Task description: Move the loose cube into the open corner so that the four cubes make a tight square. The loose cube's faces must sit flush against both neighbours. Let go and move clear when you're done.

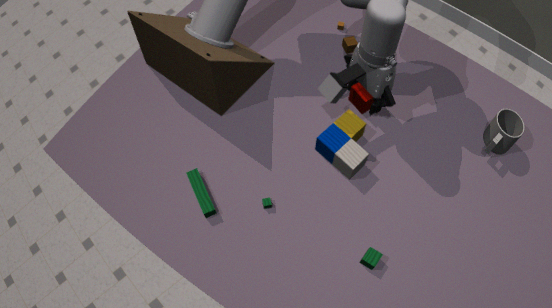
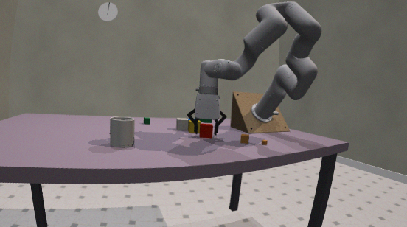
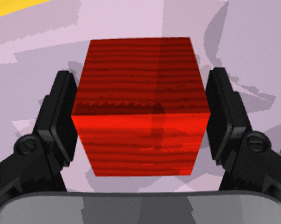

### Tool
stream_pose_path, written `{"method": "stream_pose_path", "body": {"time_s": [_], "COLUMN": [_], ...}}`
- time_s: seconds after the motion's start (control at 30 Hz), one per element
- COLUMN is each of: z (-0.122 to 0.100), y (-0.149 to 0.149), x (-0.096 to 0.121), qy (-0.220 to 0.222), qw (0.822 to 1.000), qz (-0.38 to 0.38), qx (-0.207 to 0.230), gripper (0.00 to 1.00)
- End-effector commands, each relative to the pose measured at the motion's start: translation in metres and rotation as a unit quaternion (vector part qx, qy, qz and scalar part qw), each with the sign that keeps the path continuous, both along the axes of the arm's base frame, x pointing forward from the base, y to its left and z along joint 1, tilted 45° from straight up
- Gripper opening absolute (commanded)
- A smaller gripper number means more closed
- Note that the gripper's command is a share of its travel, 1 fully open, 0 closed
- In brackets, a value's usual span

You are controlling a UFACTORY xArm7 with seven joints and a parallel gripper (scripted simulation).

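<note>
red cube sits between the fingers of the open, empty end effector.

Open corner beside yellow cube and white cube: unobstructed on its outer sides. Red cube close to yellow cube, narrow gap between. Gripper fingers flanking red cube, slim clearance each side. Grey cup well apart. Brown block behind wrist.
</note>
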State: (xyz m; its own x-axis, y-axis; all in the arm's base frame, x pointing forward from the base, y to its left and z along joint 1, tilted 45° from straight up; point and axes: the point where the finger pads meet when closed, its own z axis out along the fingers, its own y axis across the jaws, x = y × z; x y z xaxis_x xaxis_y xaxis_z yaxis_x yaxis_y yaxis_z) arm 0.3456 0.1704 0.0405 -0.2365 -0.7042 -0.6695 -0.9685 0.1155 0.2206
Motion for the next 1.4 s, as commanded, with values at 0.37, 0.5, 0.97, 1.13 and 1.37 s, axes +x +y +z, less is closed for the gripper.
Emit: {"method": "stream_pose_path", "body": {"time_s": [0.37, 0.5, 0.97, 1.13, 1.37], "z": [0.0006, 0.0006, 0.0006, 0.0006, 0.0006], "y": [-0.0011, -0.0011, -0.0011, -0.0011, -0.0011], "x": [0.0014, 0.0014, 0.0014, 0.0014, 0.0014], "qy": [-0.001, -0.001, -0.001, -0.001, -0.001], "qw": [1.000, 1.000, 1.000, 1.000, 1.000], "qz": [-0.001, -0.001, -0.001, -0.001, -0.001], "qx": [0.000, 0.000, 0.000, 0.000, 0.000], "gripper": [0.00, 0.00, 0.00, 0.00, 0.00]}}
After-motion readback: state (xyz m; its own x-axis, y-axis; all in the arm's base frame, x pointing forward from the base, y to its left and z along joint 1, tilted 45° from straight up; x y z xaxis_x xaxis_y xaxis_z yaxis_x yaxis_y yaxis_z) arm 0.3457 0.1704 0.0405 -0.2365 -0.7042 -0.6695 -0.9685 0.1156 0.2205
